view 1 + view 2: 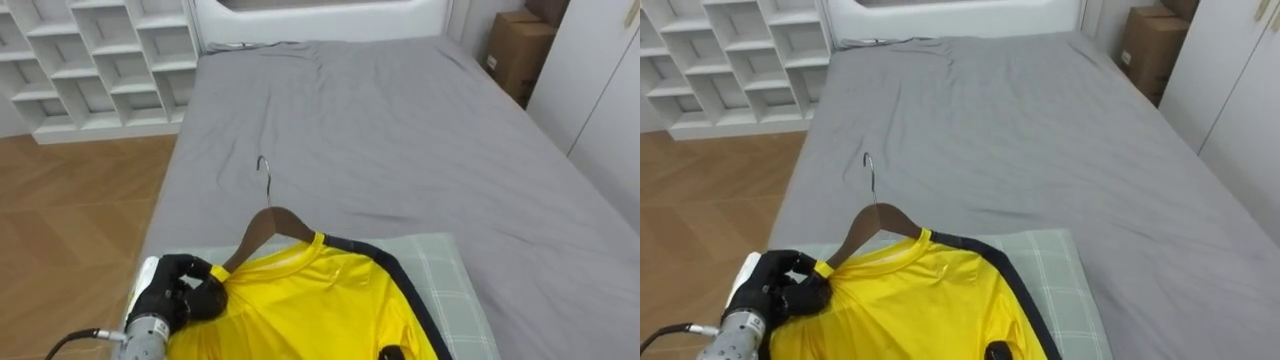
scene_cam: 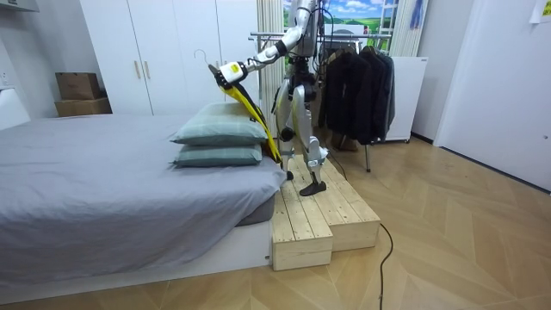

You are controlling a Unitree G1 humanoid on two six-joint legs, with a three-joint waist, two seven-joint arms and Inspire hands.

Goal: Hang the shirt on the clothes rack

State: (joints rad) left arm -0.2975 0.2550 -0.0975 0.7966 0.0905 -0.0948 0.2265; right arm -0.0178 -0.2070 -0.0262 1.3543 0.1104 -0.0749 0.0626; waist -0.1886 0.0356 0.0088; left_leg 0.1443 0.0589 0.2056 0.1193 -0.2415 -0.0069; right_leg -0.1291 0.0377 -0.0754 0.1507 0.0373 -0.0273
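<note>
Hangered yellow shirt [image 1: 310, 305] in left hand [image 1: 185, 290]

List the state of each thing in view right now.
yellow shirt: on the hanger, held up by the left hand.
left hand: shut on the shirt's shoulder.
hanger: inside the collar, hook free.
pillows: stacked on the bed.
wardrobe doors: closed.
rack: dark clothes hanging on it.

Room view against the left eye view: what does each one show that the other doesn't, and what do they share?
Room view: a clothes rack of dark coats, and the wooden platform under the robot's feet. Left eye view: white cubby shelves. Shared: the grey bed, the green pillow, and the yellow shirt on a wooden hanger gripped in the left hand.
</note>
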